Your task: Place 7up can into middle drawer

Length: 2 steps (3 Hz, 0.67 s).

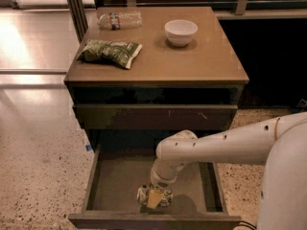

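Note:
The 7up can (165, 196), small and silvery with a pale label, lies on its side low over the grey-brown floor of the open middle drawer (115, 186), near the front board. My gripper (154, 196) reaches down into the drawer from the white arm on the right. It is shut on the can, and one yellowish finger (153, 199) crosses the can's middle. I cannot tell whether the can rests on the floor.
On the brown cabinet top (201, 63) stand a white bowl (181, 31), a clear plastic bottle (120, 19) and a green snack bag (109, 51). A closed drawer front (153, 116) sits above the open one. Speckled floor lies to the left.

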### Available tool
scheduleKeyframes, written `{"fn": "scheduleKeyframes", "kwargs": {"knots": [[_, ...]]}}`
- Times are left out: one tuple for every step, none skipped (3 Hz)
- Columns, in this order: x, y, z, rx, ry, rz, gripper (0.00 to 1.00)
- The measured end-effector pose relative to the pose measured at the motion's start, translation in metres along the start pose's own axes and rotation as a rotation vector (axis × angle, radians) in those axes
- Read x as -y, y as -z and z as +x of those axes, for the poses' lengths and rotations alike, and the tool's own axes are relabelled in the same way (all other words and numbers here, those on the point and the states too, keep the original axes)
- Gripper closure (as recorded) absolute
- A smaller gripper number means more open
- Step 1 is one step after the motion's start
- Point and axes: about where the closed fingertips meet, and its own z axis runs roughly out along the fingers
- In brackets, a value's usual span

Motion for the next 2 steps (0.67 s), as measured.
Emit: {"fn": "scheduleKeyframes", "kwargs": {"knots": [[0.006, -0.011, 0.004, 0.009, -0.032, 0.006, 1.00], [0.035, -0.038, -0.005, 0.008, -0.054, 0.039, 1.00]]}}
